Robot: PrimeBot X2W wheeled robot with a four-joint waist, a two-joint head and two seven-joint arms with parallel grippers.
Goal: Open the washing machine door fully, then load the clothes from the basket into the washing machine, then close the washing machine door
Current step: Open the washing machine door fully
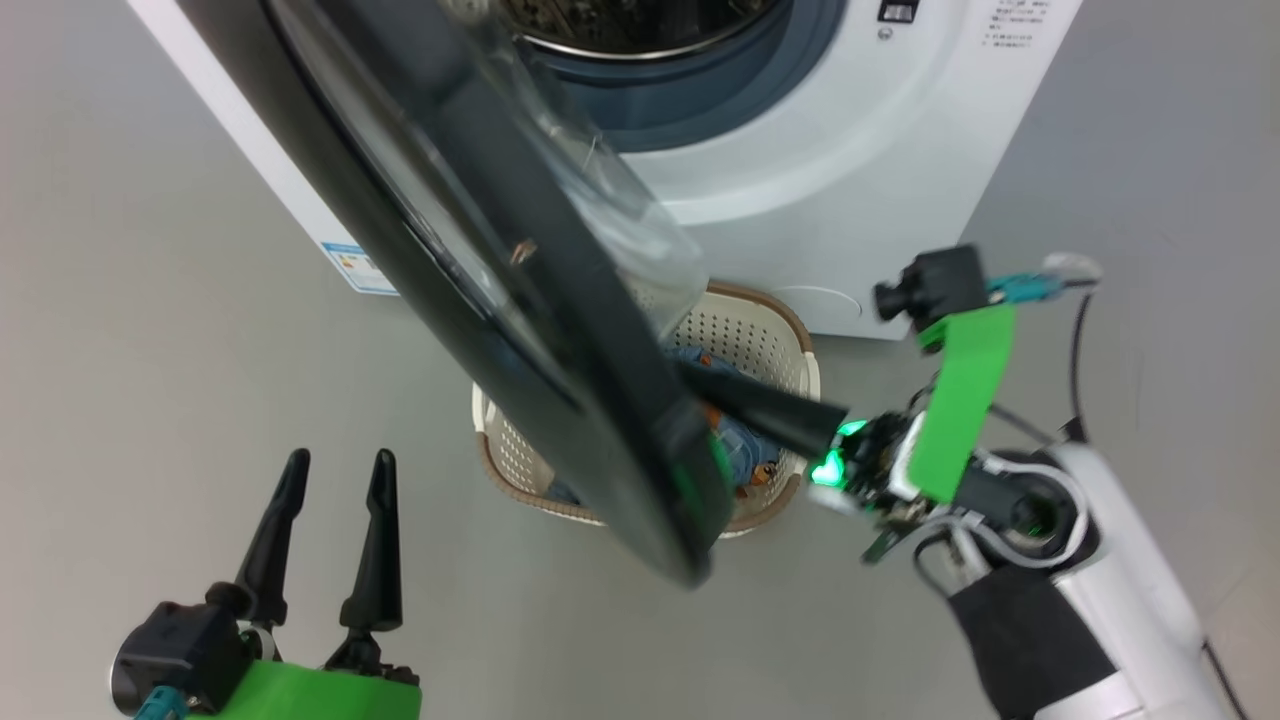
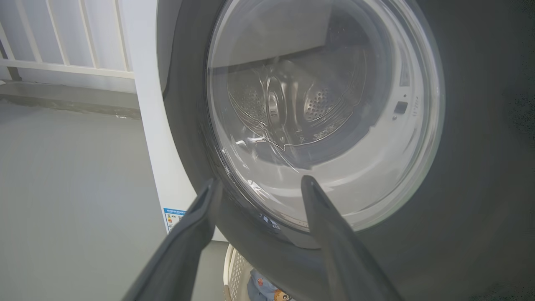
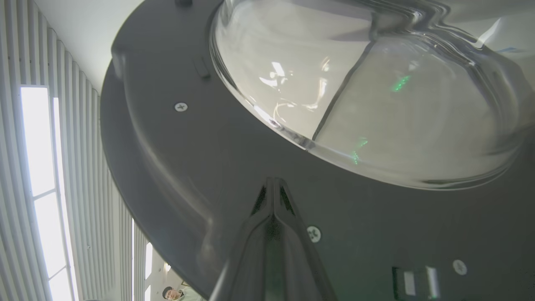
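— Way into the basket (image 1: pixel 745 345)?
— Only at its right end; the door (image 1: pixel 560 380) hangs over the rest.
— And the drum (image 1: pixel 640 25)?
— Open from the right; door blocks the left.

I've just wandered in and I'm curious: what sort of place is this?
Probably a laundry corner in a lab or test room, though that's a guess: a white front-loading washing machine stands on a plain grey floor, with a small basket of clothes before it.
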